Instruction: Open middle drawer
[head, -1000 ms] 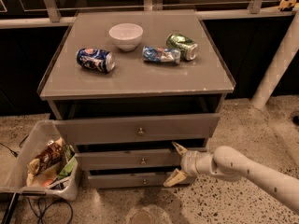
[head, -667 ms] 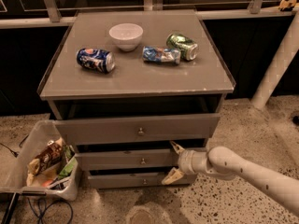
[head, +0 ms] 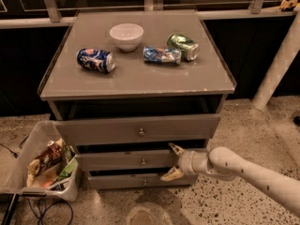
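Observation:
The middle drawer point(head: 126, 160) is the second of three stacked grey drawers, with a low flat front and a small round knob point(head: 143, 161). It stands slightly pulled out. My gripper point(head: 172, 162) comes in from the right on a white arm and sits at the drawer front's right end, to the right of the knob. Its two pale fingers are spread, one point(head: 176, 149) above the drawer front and one point(head: 169, 175) below it. The taller top drawer point(head: 138, 130) above is also partly out. The lowest drawer point(head: 140, 181) is nearly closed.
On the cabinet top point(head: 136, 78) lie a white bowl point(head: 126, 35), a blue can point(head: 96, 60), a crushed blue can point(head: 161, 55) and a green can point(head: 183, 46). A clear bin point(head: 33, 163) of snack packets stands on the floor left of the cabinet. A white post point(head: 279, 62) stands at right.
My gripper has shifted a little to the left, closer along the middle drawer's front. The drawers and the items on top have not visibly moved.

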`<action>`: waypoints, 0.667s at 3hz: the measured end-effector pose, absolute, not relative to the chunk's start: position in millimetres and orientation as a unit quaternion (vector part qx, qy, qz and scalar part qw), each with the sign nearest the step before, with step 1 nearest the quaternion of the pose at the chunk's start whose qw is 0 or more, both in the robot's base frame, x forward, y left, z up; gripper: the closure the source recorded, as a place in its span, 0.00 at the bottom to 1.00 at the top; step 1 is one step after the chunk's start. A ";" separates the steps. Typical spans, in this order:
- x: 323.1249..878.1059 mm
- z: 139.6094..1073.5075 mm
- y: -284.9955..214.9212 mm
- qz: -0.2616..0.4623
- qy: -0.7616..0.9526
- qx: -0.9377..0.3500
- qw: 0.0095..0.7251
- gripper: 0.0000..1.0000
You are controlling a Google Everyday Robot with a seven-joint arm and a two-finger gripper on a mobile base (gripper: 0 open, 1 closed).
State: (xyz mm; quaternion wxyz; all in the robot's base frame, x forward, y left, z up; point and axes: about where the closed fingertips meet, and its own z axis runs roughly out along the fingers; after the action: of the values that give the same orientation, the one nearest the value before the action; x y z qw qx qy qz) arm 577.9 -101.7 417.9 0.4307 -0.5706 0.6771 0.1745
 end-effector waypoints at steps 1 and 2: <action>577.8 417.9 -101.6 0.175 0.677 -0.571 0.431 0.41; 577.8 417.9 -101.6 0.175 0.677 -0.571 0.431 0.64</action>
State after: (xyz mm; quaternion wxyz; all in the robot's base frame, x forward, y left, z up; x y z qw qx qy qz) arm 577.8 -101.6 417.9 0.4307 -0.5706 0.6771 0.1745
